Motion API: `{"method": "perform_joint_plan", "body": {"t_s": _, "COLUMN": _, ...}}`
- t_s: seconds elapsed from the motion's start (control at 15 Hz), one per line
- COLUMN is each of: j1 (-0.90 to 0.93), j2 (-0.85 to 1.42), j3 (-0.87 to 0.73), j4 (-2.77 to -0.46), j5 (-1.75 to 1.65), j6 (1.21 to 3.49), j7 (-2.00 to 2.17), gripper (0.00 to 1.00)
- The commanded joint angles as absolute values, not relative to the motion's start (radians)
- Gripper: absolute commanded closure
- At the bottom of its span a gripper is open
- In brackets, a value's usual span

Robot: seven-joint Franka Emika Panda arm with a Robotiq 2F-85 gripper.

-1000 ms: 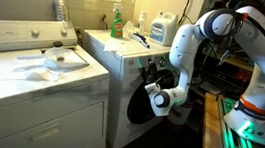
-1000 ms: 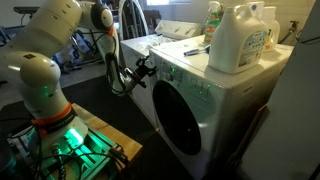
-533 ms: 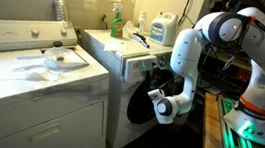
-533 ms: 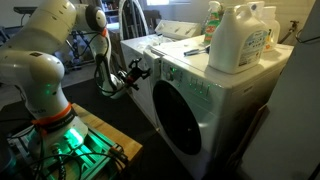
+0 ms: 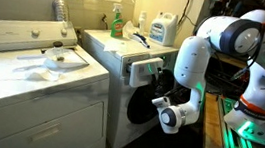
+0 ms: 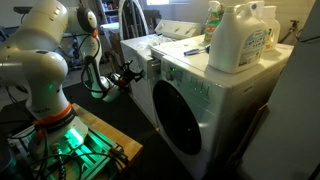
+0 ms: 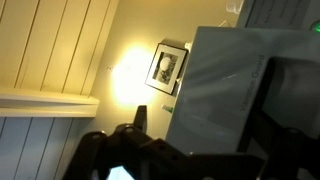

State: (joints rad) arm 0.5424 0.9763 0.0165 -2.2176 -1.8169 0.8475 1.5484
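Observation:
A white front-loading washer (image 5: 125,55) (image 6: 215,105) has a dark round door (image 5: 141,105) (image 6: 180,125). Its detergent drawer (image 5: 141,71) (image 6: 153,68) sticks out from the top front corner. My gripper (image 5: 161,87) (image 6: 128,76) is at the drawer's front, with a finger hooked in its handle. In the wrist view my dark fingers (image 7: 200,112) stand wide apart with nothing between them, and the washer's pale panel (image 7: 230,80) lies beyond. The gripper holds nothing.
A white detergent jug (image 5: 160,29) (image 6: 240,38) and a green bottle (image 5: 116,22) stand on the washer. A second white machine (image 5: 30,88) carries a white cloth (image 5: 59,60). My base glows green on a wooden platform (image 5: 251,138) (image 6: 55,140). A framed picture (image 7: 167,68) hangs on the wall.
My gripper has drawn back, away from the washer's front. The drawer has come out.

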Motion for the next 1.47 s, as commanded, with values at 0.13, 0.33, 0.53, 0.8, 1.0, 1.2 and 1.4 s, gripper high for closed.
{"method": "perform_joint_plan", "body": {"t_s": 0.13, "j1": 0.546, "j2": 0.941, "j3": 0.087, "j4": -2.261, "j5": -1.769, "j6": 0.694, "j7": 1.492, "gripper": 0.00}}
{"method": "perform_joint_plan", "body": {"t_s": 0.33, "j1": 0.534, "j2": 0.899, "j3": 0.083, "j4": -2.307, "j5": -1.788, "j6": 0.756, "j7": 1.500, "gripper": 0.00}}
{"method": "perform_joint_plan", "body": {"t_s": 0.53, "j1": 0.494, "j2": 0.827, "j3": 0.115, "j4": -2.391, "j5": -1.843, "j6": 0.824, "j7": 1.525, "gripper": 0.00}}
{"method": "perform_joint_plan", "body": {"t_s": 0.8, "j1": 0.382, "j2": 0.739, "j3": 0.218, "j4": -2.496, "j5": -1.942, "j6": 0.868, "j7": 1.520, "gripper": 0.00}}
{"method": "perform_joint_plan", "body": {"t_s": 1.0, "j1": 0.323, "j2": 0.664, "j3": 0.284, "j4": -2.572, "j5": -1.988, "j6": 0.948, "j7": 1.490, "gripper": 0.00}}
{"method": "perform_joint_plan", "body": {"t_s": 1.2, "j1": 0.293, "j2": 0.562, "j3": 0.345, "j4": -2.657, "j5": -2.017, "j6": 1.032, "j7": 1.456, "gripper": 0.00}}
{"method": "perform_joint_plan", "body": {"t_s": 1.4, "j1": 0.267, "j2": 0.445, "j3": 0.386, "j4": -2.731, "j5": -2.056, "j6": 1.166, "j7": 1.451, "gripper": 0.00}}
